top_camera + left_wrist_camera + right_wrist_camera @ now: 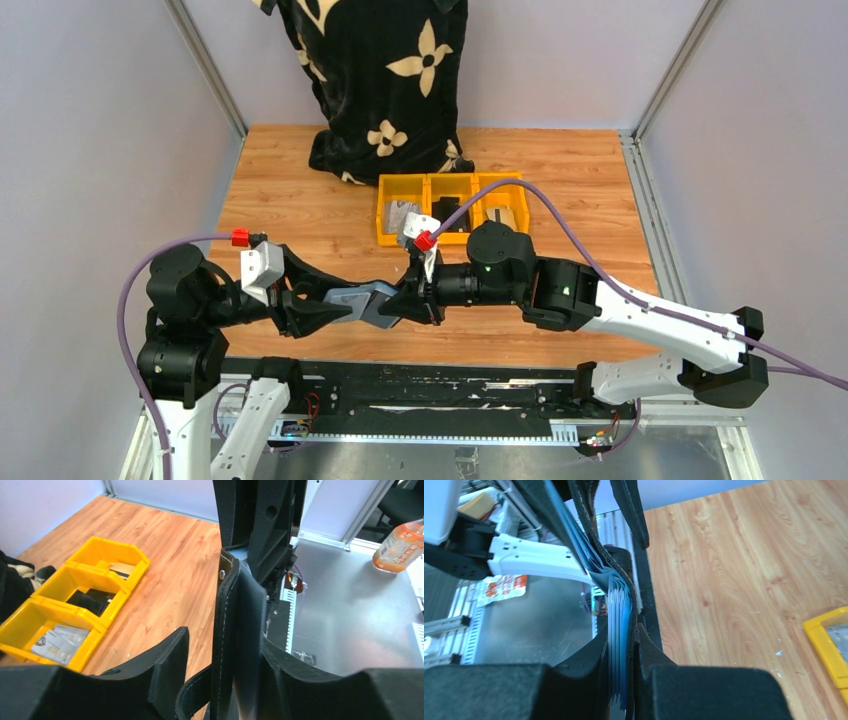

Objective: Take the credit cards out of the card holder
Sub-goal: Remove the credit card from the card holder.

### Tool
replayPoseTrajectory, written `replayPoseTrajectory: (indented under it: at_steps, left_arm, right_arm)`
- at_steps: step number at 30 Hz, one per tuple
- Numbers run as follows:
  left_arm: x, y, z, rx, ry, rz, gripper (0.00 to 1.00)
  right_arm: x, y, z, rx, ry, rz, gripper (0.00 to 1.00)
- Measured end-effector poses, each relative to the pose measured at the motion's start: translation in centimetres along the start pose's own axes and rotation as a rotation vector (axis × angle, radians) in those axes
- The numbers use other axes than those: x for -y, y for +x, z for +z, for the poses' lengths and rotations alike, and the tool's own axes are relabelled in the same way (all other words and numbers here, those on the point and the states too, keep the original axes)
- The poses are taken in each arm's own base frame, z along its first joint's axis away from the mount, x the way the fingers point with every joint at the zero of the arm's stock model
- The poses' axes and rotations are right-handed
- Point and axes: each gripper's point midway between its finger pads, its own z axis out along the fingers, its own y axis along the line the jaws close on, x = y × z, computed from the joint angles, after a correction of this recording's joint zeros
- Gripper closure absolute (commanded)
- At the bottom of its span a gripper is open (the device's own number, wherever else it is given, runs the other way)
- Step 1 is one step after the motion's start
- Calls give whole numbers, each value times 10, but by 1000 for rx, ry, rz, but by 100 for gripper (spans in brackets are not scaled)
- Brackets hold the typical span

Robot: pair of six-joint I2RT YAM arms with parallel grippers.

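The black card holder (365, 300) hangs in the air between both grippers, folded partly open, with its grey-blue slots showing. My right gripper (408, 300) is shut on one flap; in the right wrist view (621, 647) its fingers press the layered blue slot edges (618, 625) against the black leather. My left gripper (332, 308) is open around the other flap (240, 630): one finger (167, 667) stands apart from it, the other touches it, and the closing tab (197, 692) loops in the gap. A silvery credit card (402, 215) and a beige credit card (503, 216) lie in the bins.
Three joined yellow bins (452, 182) stand behind the grippers; the middle one holds a small black slab (450, 212). A black cloth with beige flowers (380, 80) hangs at the back. An orange bottle (400, 545) lies on the metal surface beyond the table's near edge.
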Motion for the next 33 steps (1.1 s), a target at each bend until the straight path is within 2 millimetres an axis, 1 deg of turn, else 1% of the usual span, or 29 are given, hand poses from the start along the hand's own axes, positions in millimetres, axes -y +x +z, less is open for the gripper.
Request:
replayPoseTrajectory:
  at_steps: [2, 7, 9, 12, 14, 19, 22, 25, 28, 31, 33]
  left_arm:
    - [2, -1, 0, -2, 10, -22, 58]
    - [6, -6, 0, -1, 31, -55, 63]
    - [8, -6, 0, -1, 37, -66, 66]
    - [10, -6, 0, -3, 45, -77, 73]
    - [11, -5, 0, -4, 48, -87, 73]
    - [11, -3, 0, -5, 48, -100, 65]
    - [11, -1, 0, -7, 48, -117, 64]
    - [12, -2, 0, -6, 49, -137, 67]
    - [13, -6, 0, 4, 54, -155, 74]
    - [15, -11, 1, 16, 70, -175, 88]
    - [16, -12, 2, 20, 83, -189, 95]
  right_arm:
    - [-4, 3, -1, -14, -42, 3, 100]
    - [-10, 13, -3, -74, -123, -1, 100]
    - [-13, 13, -3, -90, -150, -14, 100]
    - [-12, 15, -2, -103, -159, -18, 100]
    - [-11, 16, -3, -108, -162, -17, 100]
    - [-9, 15, -5, -103, -174, -5, 100]
    - [-11, 16, -8, -93, -192, 3, 100]
    - [-13, 16, -13, -77, -211, 7, 100]
    - [-15, 14, -17, -59, -225, 8, 100]
    - [-16, 13, -20, -41, -236, 9, 100]
    - [-17, 12, -20, -37, -241, 12, 100]
